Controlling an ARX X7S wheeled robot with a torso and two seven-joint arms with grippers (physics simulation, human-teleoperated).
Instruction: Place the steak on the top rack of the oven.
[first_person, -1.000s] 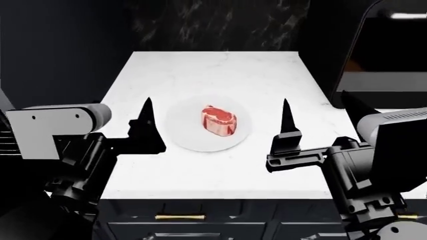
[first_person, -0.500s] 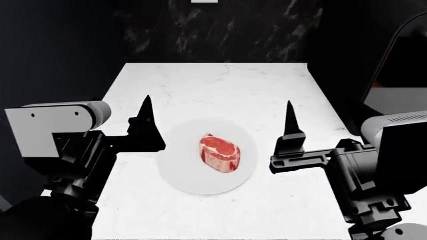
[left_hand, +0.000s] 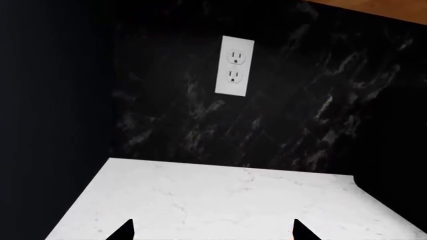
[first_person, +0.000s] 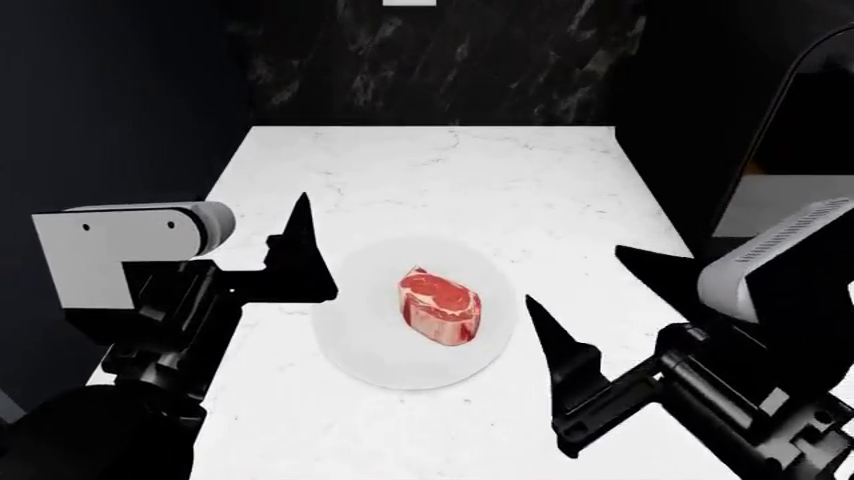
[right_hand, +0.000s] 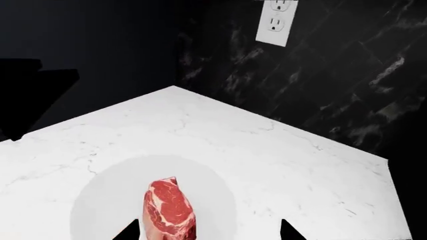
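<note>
White marble counter (first_person: 441, 170) is backed by a black veined wall (left_hand: 280, 110); a white outlet (left_hand: 234, 65) is mounted there.

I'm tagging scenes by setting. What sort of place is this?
Most likely a home kitchen: a white marble countertop with a raw steak on a plate, and a wall outlet in the dark marbled backsplash.

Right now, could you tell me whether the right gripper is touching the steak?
Apart. The head view shows bare plate and countertop between the right gripper and the steak; its jaws are open.
</note>
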